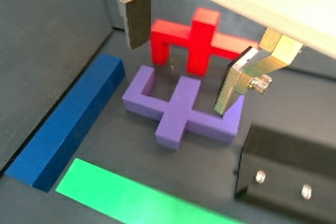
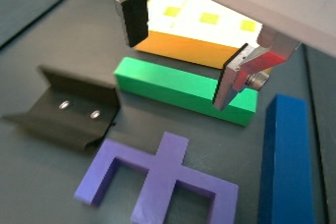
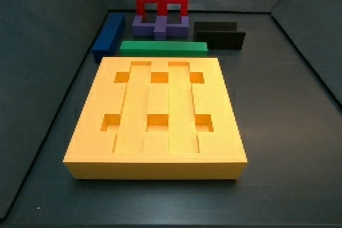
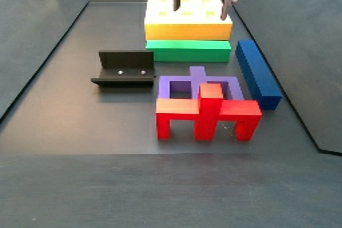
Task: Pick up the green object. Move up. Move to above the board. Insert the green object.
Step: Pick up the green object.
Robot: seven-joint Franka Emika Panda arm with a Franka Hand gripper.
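Note:
The green object [image 2: 178,85] is a long green bar lying flat on the floor against the short end of the board [image 2: 197,31]. It also shows in a wrist view [image 1: 125,196] and in both side views [image 3: 163,47] [image 4: 187,44]. The board [image 3: 158,112] is a thick yellow-orange slab with grooves and square holes. My gripper [image 2: 182,59] is open and empty. It hangs above the purple piece, near the green bar, touching neither. It shows in a side view [image 4: 201,5] at the top, and in a wrist view [image 1: 184,56].
A blue bar [image 4: 257,70] lies beside the green bar's end. A purple piece [image 4: 187,84] and a red piece [image 4: 207,115] stand just past the green bar. The dark fixture [image 4: 123,69] stands beside them. Grey walls ring the floor.

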